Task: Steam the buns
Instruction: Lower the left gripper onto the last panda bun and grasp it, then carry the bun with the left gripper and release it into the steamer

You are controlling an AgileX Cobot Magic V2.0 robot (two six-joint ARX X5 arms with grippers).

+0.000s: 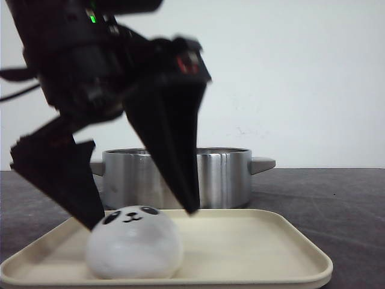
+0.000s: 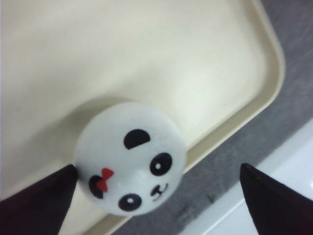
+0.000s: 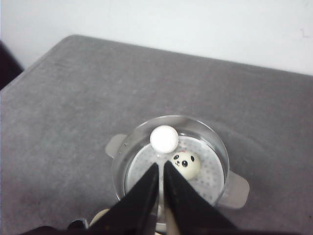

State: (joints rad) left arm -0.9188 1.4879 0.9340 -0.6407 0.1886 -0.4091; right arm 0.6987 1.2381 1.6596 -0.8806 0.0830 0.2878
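One white panda-faced bun (image 1: 133,244) with a red bow sits at the near left of a cream tray (image 1: 258,241). My left gripper (image 1: 144,218) is open and straddles it from above. In the left wrist view the bun (image 2: 129,156) lies against one finger, with a wide gap to the other side of the gripper (image 2: 158,168). My right gripper (image 3: 161,164) is shut and empty, high above a steel pot (image 3: 120,171). Inside the pot lie one panda bun (image 3: 186,164) and a plain white ball (image 3: 164,138) with no face showing. No other buns are in view.
The steel pot (image 1: 222,177) with side handles stands just behind the tray on a dark grey table (image 1: 337,198). In the left wrist view the tray's (image 2: 146,58) rim runs close beside the bun, with the table edge beyond. A white wall is behind.
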